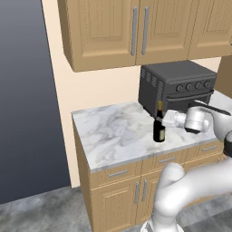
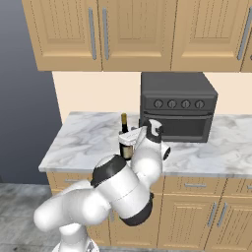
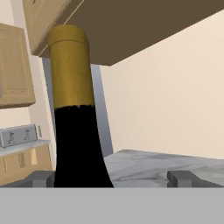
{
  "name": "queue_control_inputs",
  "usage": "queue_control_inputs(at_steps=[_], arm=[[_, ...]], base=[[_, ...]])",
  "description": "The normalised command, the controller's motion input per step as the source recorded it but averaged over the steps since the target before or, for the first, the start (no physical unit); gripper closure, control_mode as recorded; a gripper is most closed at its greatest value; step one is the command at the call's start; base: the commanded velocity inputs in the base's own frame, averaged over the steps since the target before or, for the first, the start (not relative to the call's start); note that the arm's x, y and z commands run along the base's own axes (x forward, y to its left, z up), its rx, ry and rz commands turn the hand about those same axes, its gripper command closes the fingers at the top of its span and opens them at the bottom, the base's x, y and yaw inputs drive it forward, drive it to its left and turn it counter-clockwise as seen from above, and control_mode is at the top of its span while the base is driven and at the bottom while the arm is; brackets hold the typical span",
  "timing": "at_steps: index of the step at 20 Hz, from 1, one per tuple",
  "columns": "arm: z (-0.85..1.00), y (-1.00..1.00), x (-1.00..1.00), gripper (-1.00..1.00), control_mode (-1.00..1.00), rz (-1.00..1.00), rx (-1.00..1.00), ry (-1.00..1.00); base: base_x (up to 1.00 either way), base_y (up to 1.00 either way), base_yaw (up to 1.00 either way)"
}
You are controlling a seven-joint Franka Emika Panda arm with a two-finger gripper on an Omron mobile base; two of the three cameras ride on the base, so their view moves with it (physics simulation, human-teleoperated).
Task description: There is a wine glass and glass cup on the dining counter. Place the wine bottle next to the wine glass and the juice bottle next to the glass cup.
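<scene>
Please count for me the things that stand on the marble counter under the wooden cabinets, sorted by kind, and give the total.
Bottles: 1, the tall dark near-black glass wine bottle with a yellowish top, standing upright near the counter's front.
Appliances: 1, the dark grey box-shaped toaster oven with four knobs, behind the bottle.
Total: 2 things on the white-grey marble counter.

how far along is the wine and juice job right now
Nothing looks done: the wine bottle stands on the marble counter by the toaster oven. In hand: the open gripper is around its neck, not closed. Left: grasping, carrying, then the juice.
</scene>
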Motion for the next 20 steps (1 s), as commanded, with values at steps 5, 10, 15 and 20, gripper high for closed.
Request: queue_control_inputs(at_steps=[5, 10, 15, 20], arm=[[-0.15, 0.0, 0.06, 1.0, -1.0, 0.0, 0.01, 0.13], [-0.12, -0.06, -0.1, 1.0, -1.0, 0.0, 0.0, 0.1], [0.08, -0.11, -0.61, 1.0, -1.0, 0.0, 0.0, 0.0], [0.81, 0.01, -0.61, 1.0, -1.0, 0.0, -0.01, 0.0]], base=[[0.0, 0.0, 0.0], [0.0, 0.0, 0.0], [0.0, 0.0, 0.0], [0.0, 0.0, 0.0]])
